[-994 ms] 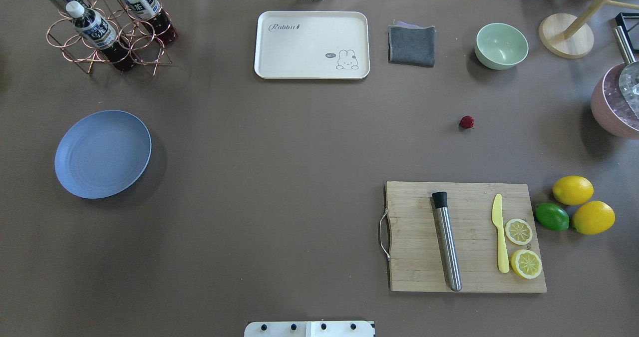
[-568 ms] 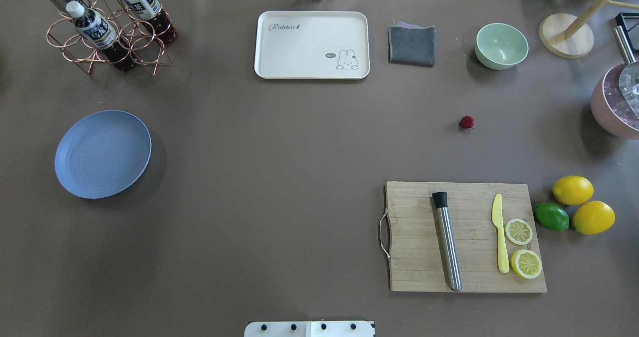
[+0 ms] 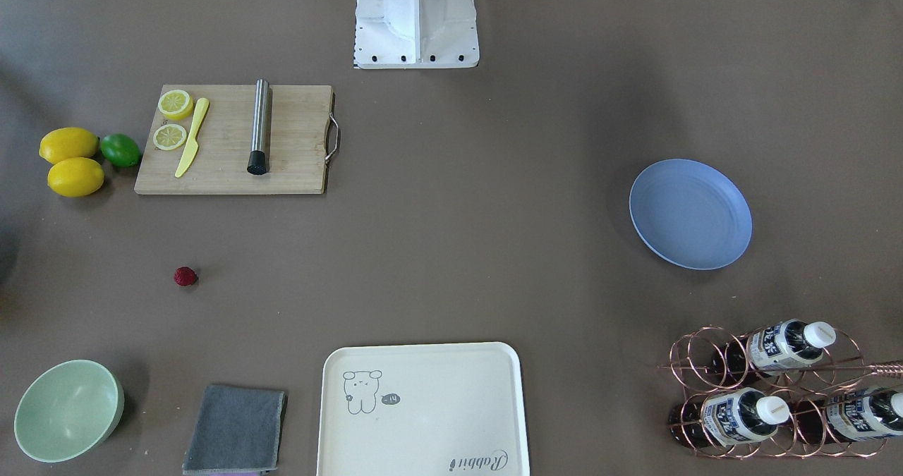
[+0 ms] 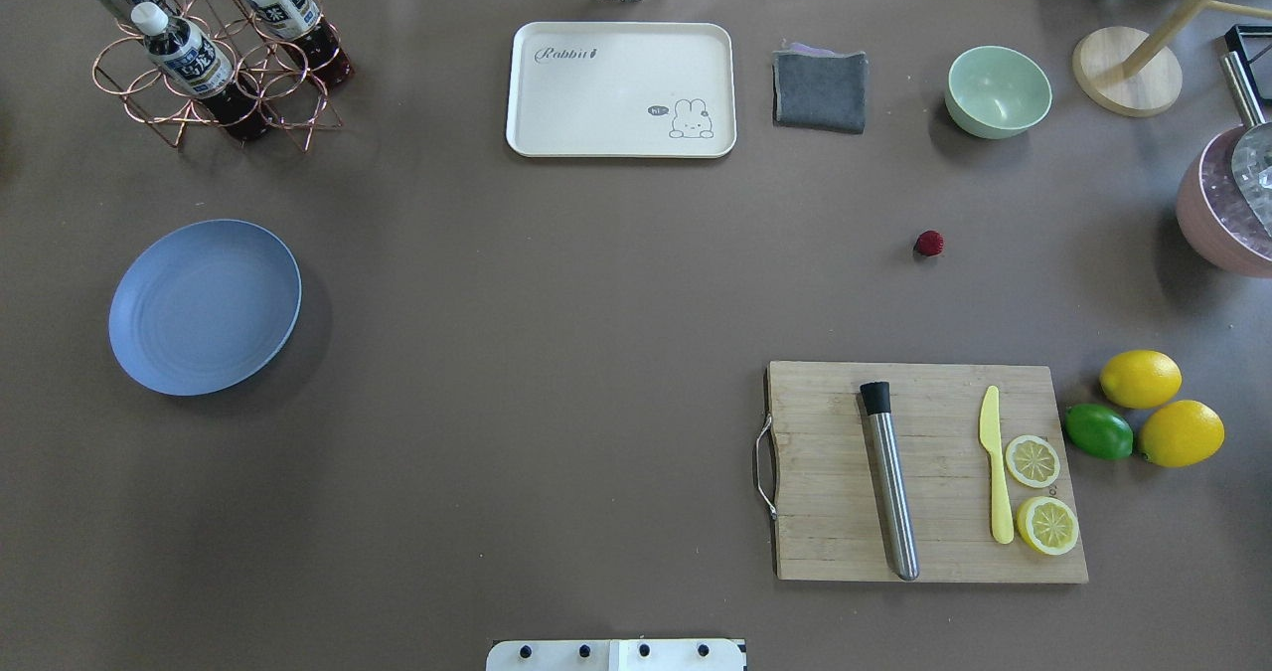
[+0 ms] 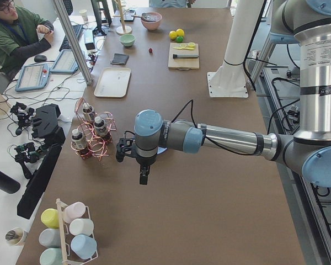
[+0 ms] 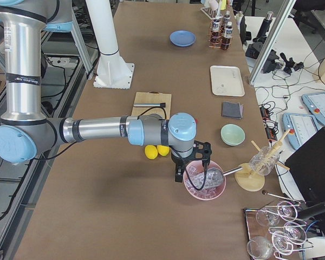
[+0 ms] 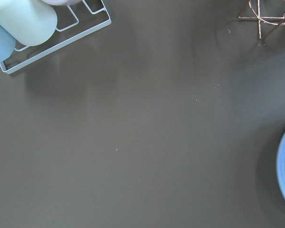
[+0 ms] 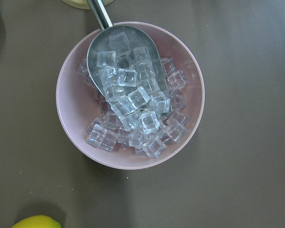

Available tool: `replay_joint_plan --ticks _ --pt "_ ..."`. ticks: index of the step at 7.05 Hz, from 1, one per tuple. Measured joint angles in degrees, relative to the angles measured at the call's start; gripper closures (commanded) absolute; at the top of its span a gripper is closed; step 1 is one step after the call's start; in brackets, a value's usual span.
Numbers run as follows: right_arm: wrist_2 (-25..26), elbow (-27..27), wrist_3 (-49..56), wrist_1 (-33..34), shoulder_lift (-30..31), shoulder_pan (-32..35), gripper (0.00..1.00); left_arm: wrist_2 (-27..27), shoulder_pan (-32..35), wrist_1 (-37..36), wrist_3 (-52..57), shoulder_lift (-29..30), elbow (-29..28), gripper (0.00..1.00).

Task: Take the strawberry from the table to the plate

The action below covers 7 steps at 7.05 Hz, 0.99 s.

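The right end effector [image 6: 180, 176] hangs over the ice bowl [image 8: 64, 102]. I cannot tell from here whether it is wide or narrow, nor the left end effector [image 5: 144, 176]. The strawberry [image 4: 929, 244] sits on the bench [image 4: 556, 353], well apart from the right one, inward past that bowl. I'd swing across, make sure it's wide, drop straight down and pinch gently so it can't roll. The plate [image 4: 204, 306] lies just beside the left one.

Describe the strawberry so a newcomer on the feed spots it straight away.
Find the wooden cutting board on the robot's right. Between it and the pale green bowl, alone on the bare table, sits the strawberry: tiny, dark red and bumpy, far smaller than the yellow lemons and green lime.
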<state>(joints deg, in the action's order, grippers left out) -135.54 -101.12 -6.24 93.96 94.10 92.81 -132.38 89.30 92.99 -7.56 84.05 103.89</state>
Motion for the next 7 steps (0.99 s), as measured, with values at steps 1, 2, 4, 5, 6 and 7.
replay_joint_plan --ticks 1,2,4,5,6,7 --pt "-0.3 -0.1 0.0 0.0 0.1 0.0 0.00 -0.1 0.0 0.0 0.0 0.1 -0.1 0.02" --pt "-0.4 -0.1 0.0 0.0 0.1 0.0 0.00 -0.3 0.0 0.1 0.0 0.1 0.0 0.02" --pt "-0.4 -0.3 0.0 0.0 -0.3 0.0 0.00 -0.3 -0.3 0.7 0.0 0.5 -0.1 0.02" --pt "-0.4 -0.4 -0.1 0.0 -0.5 0.0 0.00 0.2 -0.9 1.0 0.0 1.4 -0.3 0.02" --pt "-0.4 -0.7 -0.1 0.0 -0.7 0.0 0.00 0.3 -1.5 1.6 0.0 1.8 -0.5 0.02" --pt "-0.4 -0.9 -0.1 0.0 -0.7 0.0 0.00 0.3 -1.8 2.4 -0.1 1.9 -0.8 0.02"
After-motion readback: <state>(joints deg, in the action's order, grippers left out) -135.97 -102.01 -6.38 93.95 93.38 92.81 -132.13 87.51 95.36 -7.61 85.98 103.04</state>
